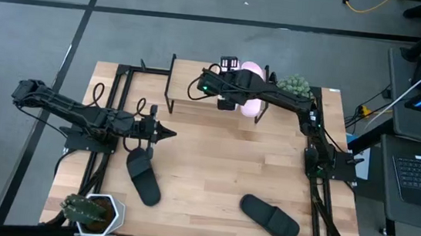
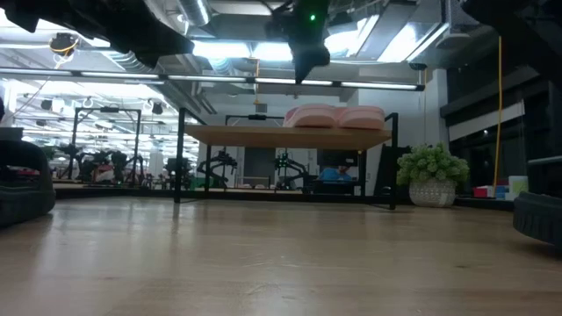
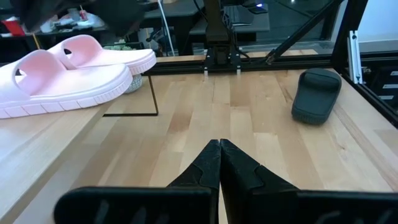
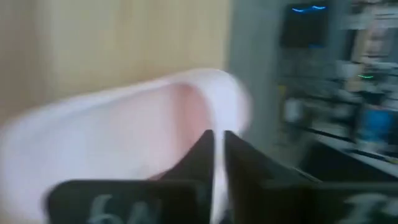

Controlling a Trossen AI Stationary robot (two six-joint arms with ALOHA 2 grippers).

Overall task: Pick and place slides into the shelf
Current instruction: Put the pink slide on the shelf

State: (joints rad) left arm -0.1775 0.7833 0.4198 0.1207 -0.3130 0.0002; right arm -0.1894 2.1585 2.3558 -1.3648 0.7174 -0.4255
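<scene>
I see 2 pink slides (image 2: 334, 117) side by side on the shelf (image 1: 197, 93), right end, and 2 black ones still on the table. The nearer black slide (image 1: 144, 176) lies at 6 o'clock from my left gripper (image 1: 169, 134), long axis running 11 to 5. That gripper's fingers are closed, empty. Right gripper (image 1: 239, 82) hovers over the pink pair, fingers nearly together, gripping nothing I can confirm.

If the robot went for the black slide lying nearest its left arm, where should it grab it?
Probably by the wide strap of that black slide, coming straight down from above. It lies flat and sole-down on the table, so the raised strap is the part a pincer can close around. The left pincer is still well above table height.
</scene>
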